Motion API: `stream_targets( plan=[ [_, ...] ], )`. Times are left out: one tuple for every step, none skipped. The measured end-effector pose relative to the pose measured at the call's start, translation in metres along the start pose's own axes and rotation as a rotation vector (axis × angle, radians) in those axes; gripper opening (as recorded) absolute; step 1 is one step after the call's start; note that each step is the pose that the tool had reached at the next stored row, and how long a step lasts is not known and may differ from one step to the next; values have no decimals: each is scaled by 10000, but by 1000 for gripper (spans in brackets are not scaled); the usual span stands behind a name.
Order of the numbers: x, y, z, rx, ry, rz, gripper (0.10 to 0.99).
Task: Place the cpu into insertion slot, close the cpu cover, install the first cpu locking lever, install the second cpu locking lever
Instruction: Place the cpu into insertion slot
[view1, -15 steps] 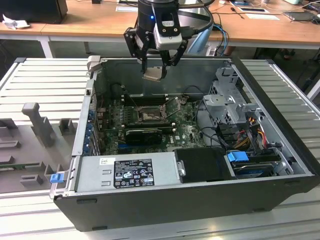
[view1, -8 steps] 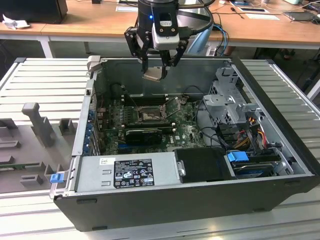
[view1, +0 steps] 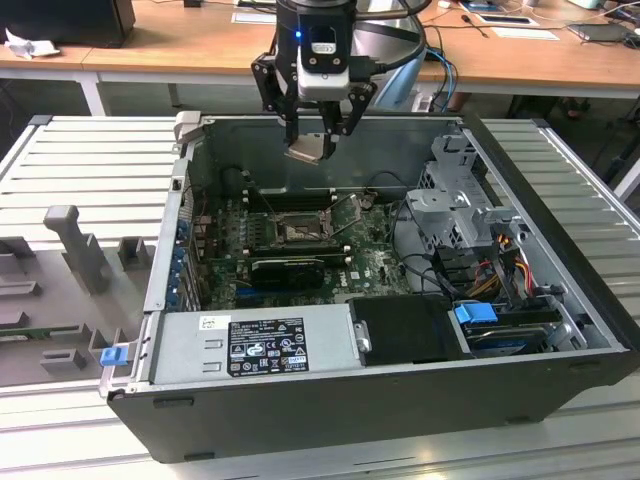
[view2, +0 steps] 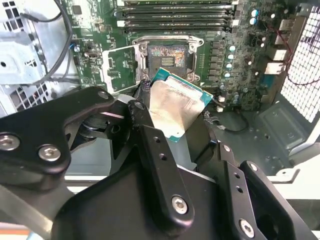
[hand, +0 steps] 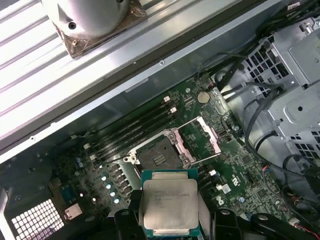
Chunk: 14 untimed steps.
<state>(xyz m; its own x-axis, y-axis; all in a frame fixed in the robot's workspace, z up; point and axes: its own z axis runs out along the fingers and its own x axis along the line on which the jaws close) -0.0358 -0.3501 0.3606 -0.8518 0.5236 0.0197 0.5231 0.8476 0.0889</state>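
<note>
Hovering in the upper centre of the exterior view, the gripper (view1: 312, 138) hangs over the open computer case (view1: 380, 410). Its fingers are clamped on two opposite edges of the cpu (view1: 307, 150). The cpu is held at a tilt, well above the circuit board (view1: 370, 265) and apart from it. In both wrist views its pale metal face is turned toward the camera, with a thin green rim around it.

The insertion slot (view1: 297, 235) lies in the middle of the exterior view, on the board at the bottom of the case. In the first wrist view the cpu cover (hand: 200, 137) is swung open and stands just beside the slot, leaving the slot's dark contact field exposed. Memory slots (view2: 175, 15) run alongside the insertion slot.

A power supply box (view1: 265, 345) sits at the lower centre of the exterior view, inside the case. The case rests on a ribbed metal table (view1: 80, 160).
</note>
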Motion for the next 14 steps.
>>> stream_targets(
  plan=[
    [0,0,1,-3,-11,123,529],
    [0,0,1,-5,-26,285,529],
    [0,0,1,-9,-39,429,529],
    [0,0,2,-11,-48,531,529],
    [0,0,2,-13,-58,646,529],
    [0,0,2,-14,-65,726,529],
    [0,0,2,-16,-74,828,529],
    [0,0,2,-18,-81,902,529],
    [0,0,2,-20,-90,1006,529],
    [0,0,2,-21,-97,1088,529],
    [0,0,3,-23,-104,1162,529],
    [0,0,3,-25,-112,1245,529],
    [0,0,3,-27,-119,1332,529],
    [0,0,3,-28,-128,1436,529]
  ],
)
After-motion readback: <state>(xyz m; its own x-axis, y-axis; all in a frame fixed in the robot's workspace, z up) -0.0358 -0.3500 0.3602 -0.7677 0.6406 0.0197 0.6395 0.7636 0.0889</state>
